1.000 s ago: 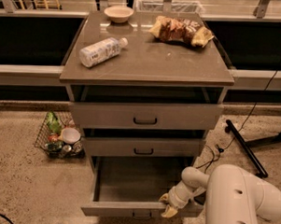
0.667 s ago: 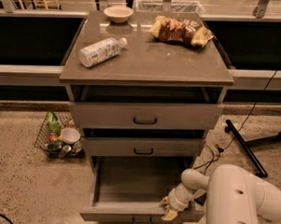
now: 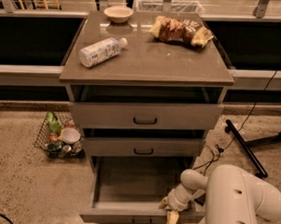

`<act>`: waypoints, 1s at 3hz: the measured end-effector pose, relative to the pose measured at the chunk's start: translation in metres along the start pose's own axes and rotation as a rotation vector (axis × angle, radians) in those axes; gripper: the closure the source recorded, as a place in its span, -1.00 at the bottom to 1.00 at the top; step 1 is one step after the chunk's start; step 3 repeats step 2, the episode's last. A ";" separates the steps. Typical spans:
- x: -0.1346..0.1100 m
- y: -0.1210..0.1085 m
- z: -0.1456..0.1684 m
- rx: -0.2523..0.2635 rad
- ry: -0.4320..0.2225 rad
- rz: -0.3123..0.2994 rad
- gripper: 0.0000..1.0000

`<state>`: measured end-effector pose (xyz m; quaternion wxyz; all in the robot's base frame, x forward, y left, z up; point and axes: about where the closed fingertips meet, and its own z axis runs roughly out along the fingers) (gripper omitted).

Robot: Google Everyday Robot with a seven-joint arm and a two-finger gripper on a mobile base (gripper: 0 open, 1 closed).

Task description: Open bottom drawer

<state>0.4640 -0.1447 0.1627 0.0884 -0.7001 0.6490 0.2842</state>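
The bottom drawer is the lowest of the cabinet's three and stands pulled far out, its bare inside showing. Its small dark bar handle is at the frame's lower edge. My gripper is at the right part of the drawer's front edge, touching or just over the rim, on the end of my white arm. The middle drawer and the top drawer are each out a little.
On the cabinet top lie a white bottle on its side, a bowl and snack bags. A wire basket of items sits on the floor to the left. Cables and a black stand leg lie to the right.
The bottom drawer has come a little further out toward the camera, and my gripper has moved with its front edge.
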 end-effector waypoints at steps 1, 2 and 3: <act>-0.006 0.010 -0.020 0.010 0.029 0.000 -1.00; -0.023 0.028 -0.068 0.076 0.084 -0.039 -1.00; -0.023 0.028 -0.068 0.076 0.084 -0.039 -1.00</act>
